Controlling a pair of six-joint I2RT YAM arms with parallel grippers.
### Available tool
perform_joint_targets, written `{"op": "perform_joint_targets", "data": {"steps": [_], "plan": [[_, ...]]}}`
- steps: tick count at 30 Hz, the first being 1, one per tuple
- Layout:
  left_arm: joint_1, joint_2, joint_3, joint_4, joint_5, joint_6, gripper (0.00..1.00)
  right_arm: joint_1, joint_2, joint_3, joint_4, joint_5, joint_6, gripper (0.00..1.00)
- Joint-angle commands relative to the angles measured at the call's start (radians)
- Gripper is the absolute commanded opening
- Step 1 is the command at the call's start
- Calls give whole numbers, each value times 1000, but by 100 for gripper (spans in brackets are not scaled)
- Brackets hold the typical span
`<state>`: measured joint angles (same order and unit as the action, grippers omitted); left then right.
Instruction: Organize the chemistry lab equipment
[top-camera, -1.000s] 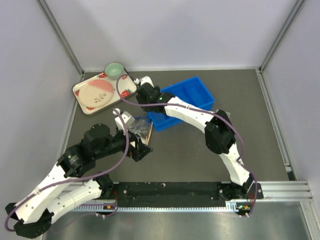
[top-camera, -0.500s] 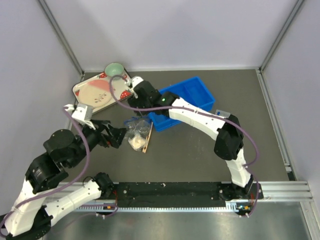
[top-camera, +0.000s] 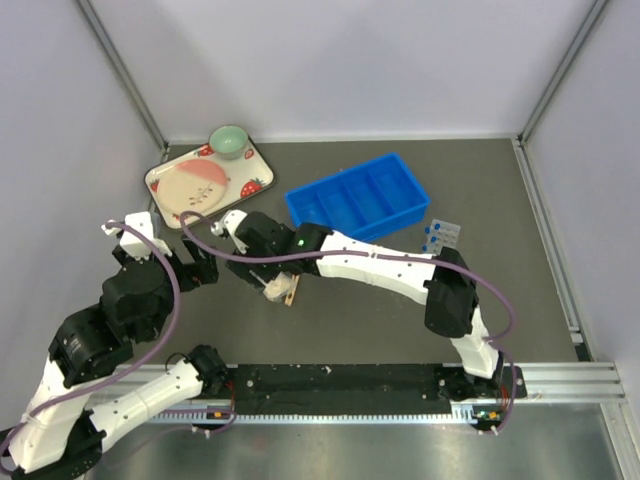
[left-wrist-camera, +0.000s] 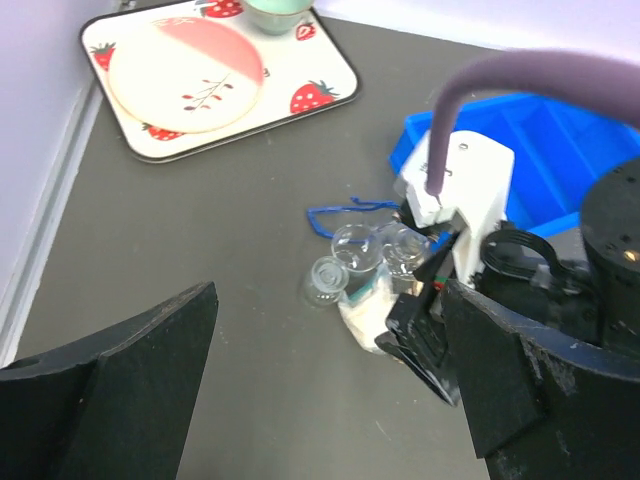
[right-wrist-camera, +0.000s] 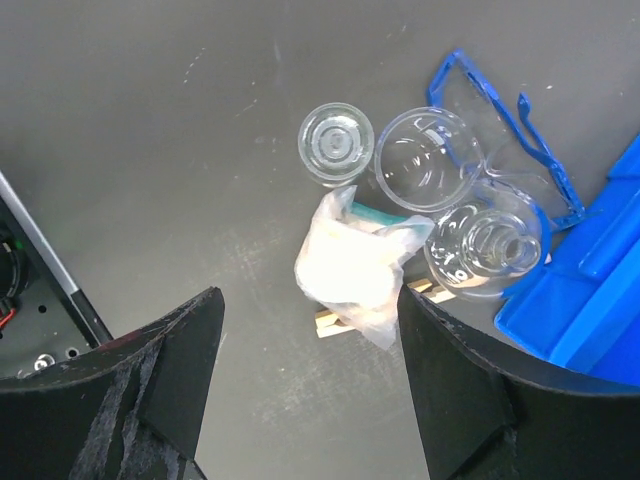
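Note:
A pile of lab items lies on the dark table: a small glass beaker (right-wrist-camera: 335, 143), a round glass dish (right-wrist-camera: 428, 160), a glass flask (right-wrist-camera: 485, 250), a white plastic bag (right-wrist-camera: 355, 265), a wooden clamp (right-wrist-camera: 335, 320) and blue safety goggles (right-wrist-camera: 500, 130). The pile also shows in the left wrist view (left-wrist-camera: 360, 270). My right gripper (right-wrist-camera: 310, 295) is open and empty, above the bag; in the top view (top-camera: 258, 268) it covers most of the pile. My left gripper (left-wrist-camera: 330, 300) is open and empty, left of the pile and apart from it (top-camera: 200, 266). The blue divided bin (top-camera: 360, 195) stands behind the pile.
A strawberry-print tray (top-camera: 160, 195) with a pink plate and a green bowl (top-camera: 229, 141) sits at the back left. A small pack of blue-capped vials (top-camera: 440, 235) lies right of the bin. The right forearm (top-camera: 370, 265) stretches across the table's middle.
My left gripper has pulled back to the left, away from the pile. My right arm has swung from the bin's near corner down over the pile, uncovering the blue bin.

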<state>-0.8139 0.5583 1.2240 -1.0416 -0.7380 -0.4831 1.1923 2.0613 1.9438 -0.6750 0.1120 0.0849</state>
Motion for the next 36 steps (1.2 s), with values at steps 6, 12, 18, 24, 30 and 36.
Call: {"op": "perform_joint_targets", "data": {"steps": [6, 12, 18, 24, 30, 36], "plan": [[-2, -23, -81, -43, -49, -72, 99, -16, -107, -116, 26, 230, 91, 71], [-2, -21, -156, 8, 46, -89, 99, -161, -245, -271, 80, 236, 148, 70], [-2, 20, -236, 130, 227, -28, 99, -252, -239, -246, 77, 222, 118, 71], [-2, 127, -273, 127, 215, -64, 99, -267, -193, -174, 55, 170, 118, 71], [114, 218, -343, 238, 304, -71, 99, -266, -240, -210, 57, 155, 119, 70], [338, 321, -411, 350, 439, -55, 99, -258, -363, -316, 83, 175, 130, 70]]}}
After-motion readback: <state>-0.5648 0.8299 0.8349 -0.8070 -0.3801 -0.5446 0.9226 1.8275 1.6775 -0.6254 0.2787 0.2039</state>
